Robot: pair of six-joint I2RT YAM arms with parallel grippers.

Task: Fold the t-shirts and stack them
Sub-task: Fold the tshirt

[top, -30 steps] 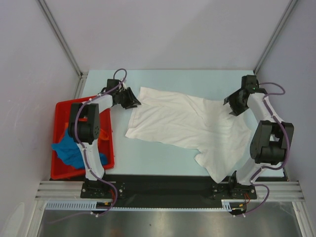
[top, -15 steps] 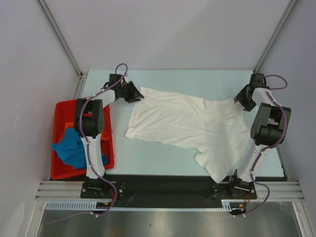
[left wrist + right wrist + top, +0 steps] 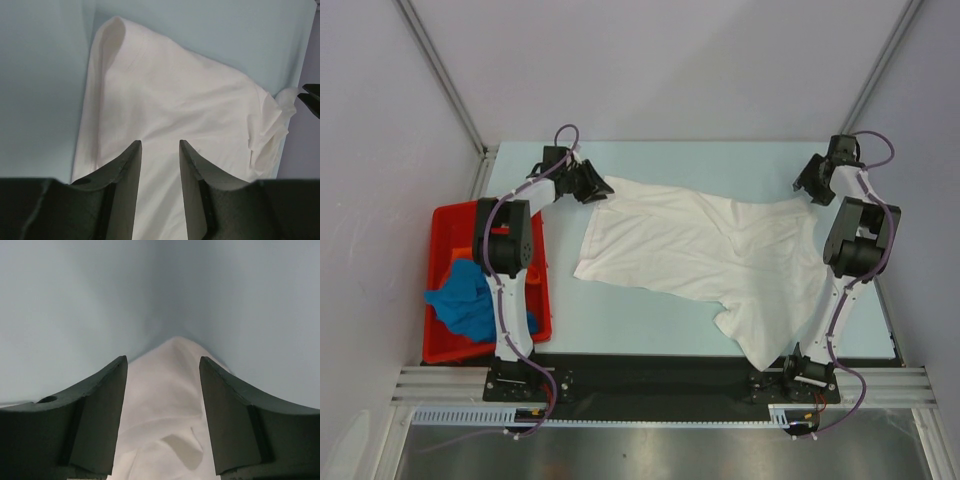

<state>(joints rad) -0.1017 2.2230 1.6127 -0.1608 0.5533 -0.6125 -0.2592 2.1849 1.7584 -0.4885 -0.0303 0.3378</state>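
A white t-shirt [image 3: 705, 250] lies spread and crumpled across the light blue table. My left gripper [image 3: 594, 187] is at the shirt's far left corner. In the left wrist view it [image 3: 160, 143] is open, with the white cloth [image 3: 165, 95] lying under and beyond the jaws. My right gripper [image 3: 809, 187] is at the shirt's far right corner. In the right wrist view it [image 3: 162, 360] is open, with a peak of white cloth [image 3: 170, 390] between the jaws. A blue t-shirt [image 3: 470, 300] and a bit of orange cloth [image 3: 459, 256] lie in the bin.
A red plastic bin [image 3: 445, 215] stands at the table's left edge beside the left arm. Metal frame posts [image 3: 445, 80] rise at both far corners. The shirt's lower part [image 3: 760, 340] hangs near the front edge by the right arm's base.
Both grippers have moved toward the far edge, the right one also outward, ending at the shirt's far corners. The white shirt has barely moved.
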